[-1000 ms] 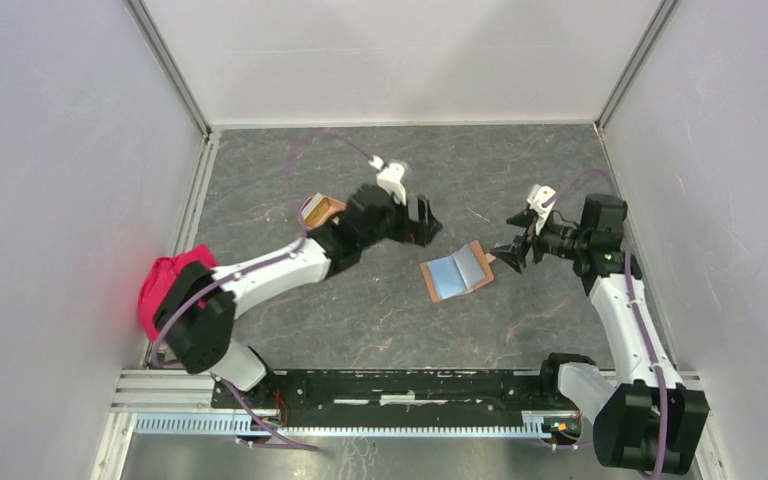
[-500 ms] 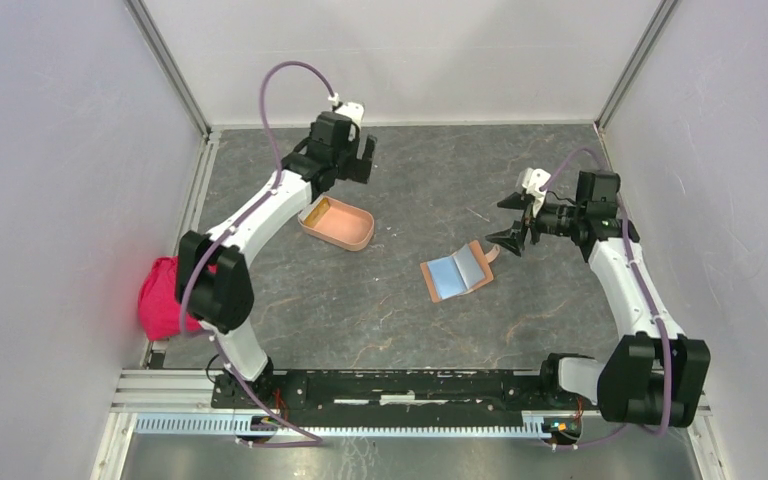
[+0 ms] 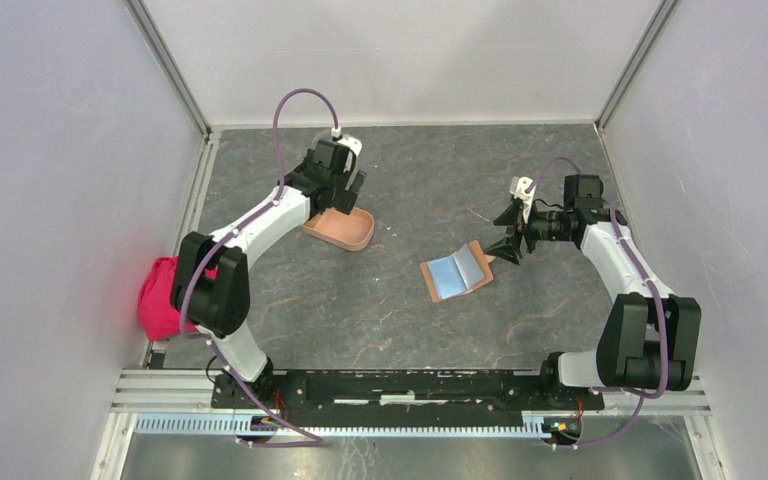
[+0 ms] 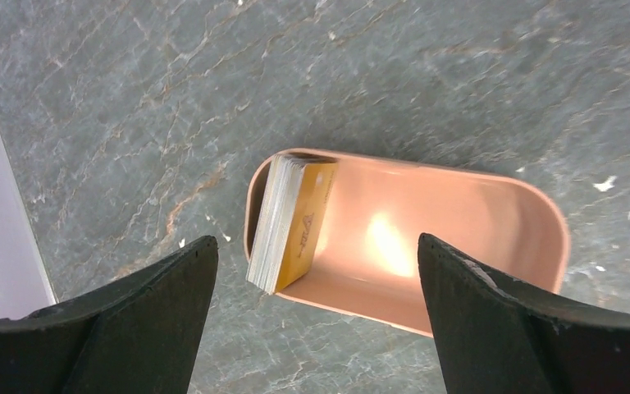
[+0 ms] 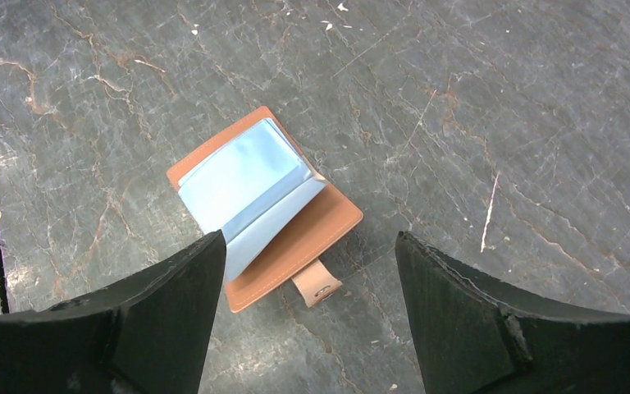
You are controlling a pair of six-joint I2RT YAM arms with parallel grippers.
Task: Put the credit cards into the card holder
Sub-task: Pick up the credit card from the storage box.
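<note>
The salmon-pink tray lies on the dark stone table, and a stack of credit cards (image 4: pixel 291 217) with an orange one facing inward stands on edge against its left end. My left gripper (image 4: pixel 313 240) hangs open above the tray's far rim with nothing between its fingers. In the top view the left gripper (image 3: pixel 345 193) covers the far end of the tray. My right gripper (image 3: pixel 506 232) is open too, beside the snap tab of the brown wallet (image 3: pixel 457 272).
The brown leather wallet (image 5: pixel 308 234) lies open mid-table with pale blue sleeves (image 5: pixel 242 185) showing. My right gripper (image 5: pixel 310 237) hovers above its tab end. A red cloth (image 3: pixel 163 290) is bunched at the left wall. White walls enclose the table.
The left arm swung from mid-table to the back, uncovering the tray, then came down over its far end. The right gripper sank and shifted slightly back by the wallet.
</note>
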